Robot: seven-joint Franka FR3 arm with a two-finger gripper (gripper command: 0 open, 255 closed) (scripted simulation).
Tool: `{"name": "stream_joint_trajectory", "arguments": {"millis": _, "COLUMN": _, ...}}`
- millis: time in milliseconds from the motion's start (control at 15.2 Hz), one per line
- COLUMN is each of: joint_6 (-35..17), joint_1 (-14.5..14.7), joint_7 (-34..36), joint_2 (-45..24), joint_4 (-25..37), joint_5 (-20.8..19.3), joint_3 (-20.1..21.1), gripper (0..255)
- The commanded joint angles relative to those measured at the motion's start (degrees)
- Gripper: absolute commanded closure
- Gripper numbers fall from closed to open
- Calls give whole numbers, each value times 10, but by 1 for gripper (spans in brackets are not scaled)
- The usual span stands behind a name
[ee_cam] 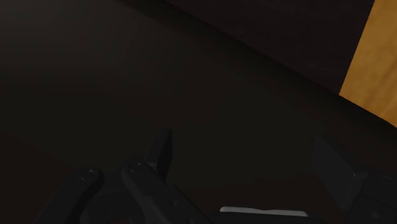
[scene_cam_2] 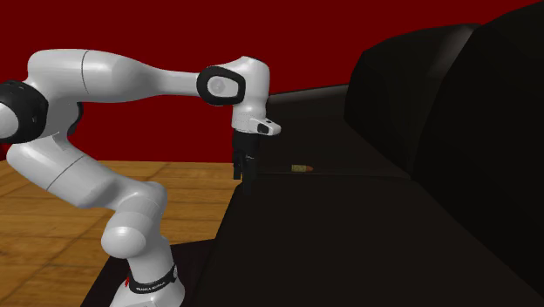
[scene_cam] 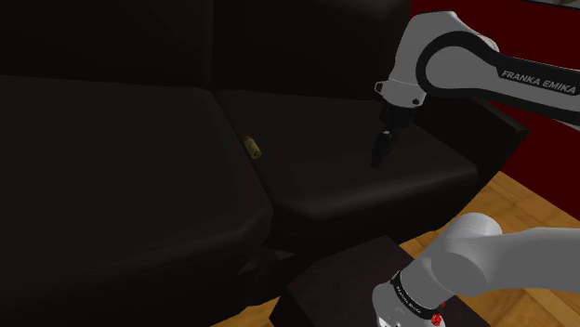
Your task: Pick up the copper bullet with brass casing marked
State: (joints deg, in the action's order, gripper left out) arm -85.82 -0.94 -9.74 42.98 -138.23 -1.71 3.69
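Note:
A small brass-coloured bullet [scene_cam: 251,146] lies on its side on the dark sofa seat, close to the seam between the two cushions; it shows far off as a small glint [scene_cam_2: 302,167] in the second exterior view. My black gripper [scene_cam: 381,153] hangs pointing down over the cushion nearer the stand, well to the shoulder view's right of the bullet and just above the seat. In the wrist view its fingers [ee_cam: 162,153] stand apart, open, with only dark cushion between them. The gripper [scene_cam_2: 244,170] hangs near the sofa's front edge.
The dark sofa [scene_cam: 139,167] has two seat cushions and a tall backrest [scene_cam_2: 436,78]. The sofa's armrest [scene_cam: 493,130] rises right of the gripper. My dark stand [scene_cam: 335,288] sits on a wooden floor [scene_cam_2: 52,218] before a red wall [scene_cam_2: 131,35].

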Motion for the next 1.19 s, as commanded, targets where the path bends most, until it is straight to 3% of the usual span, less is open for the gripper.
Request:
{"name": "stream_joint_trajectory", "arguments": {"millis": 0, "joint_6": 0, "joint_1": 0, "joint_7": 0, "joint_2": 0, "joint_4": 0, "joint_5": 0, "joint_3": 0, "gripper": 0}}
{"name": "stream_joint_trajectory", "arguments": {"millis": 594, "joint_6": -80, "joint_1": 0, "joint_7": 171, "joint_2": -141, "joint_4": 82, "joint_5": 56, "joint_3": 99, "gripper": 0}}
{"name": "stream_joint_trajectory", "arguments": {"millis": 1122, "joint_6": -128, "joint_1": -8, "joint_7": 324, "joint_2": -300, "joint_4": 208, "joint_5": 43, "joint_3": 170, "gripper": 0}}
